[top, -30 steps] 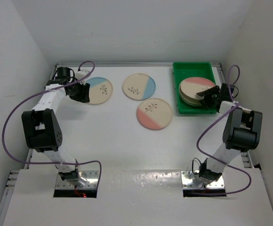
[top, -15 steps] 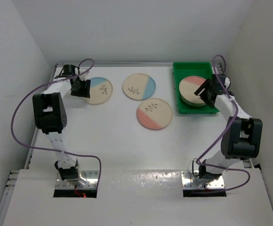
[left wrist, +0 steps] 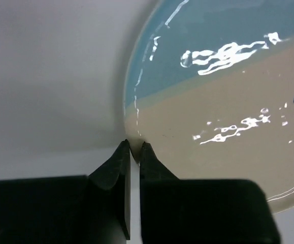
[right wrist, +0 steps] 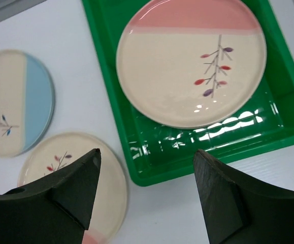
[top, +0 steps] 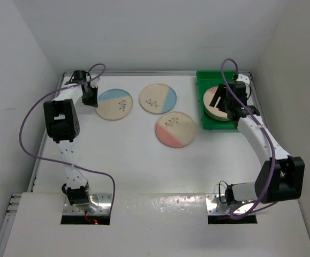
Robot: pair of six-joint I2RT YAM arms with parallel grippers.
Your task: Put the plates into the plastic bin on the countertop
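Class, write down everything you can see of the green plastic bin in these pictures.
The plastic bin is a shallow, bright green rectangular tray of glossy plastic with a raised rim. It sits flat at the far right corner of the white countertop. Inside lies a stack of plates, the top one cream with a pink segment, filling most of its floor. The open right gripper hangs above it.

No legible text anywhere; the plates (right wrist: 162,76) bear only sprig motifs.

Lab booth (white walls (top: 144,32))
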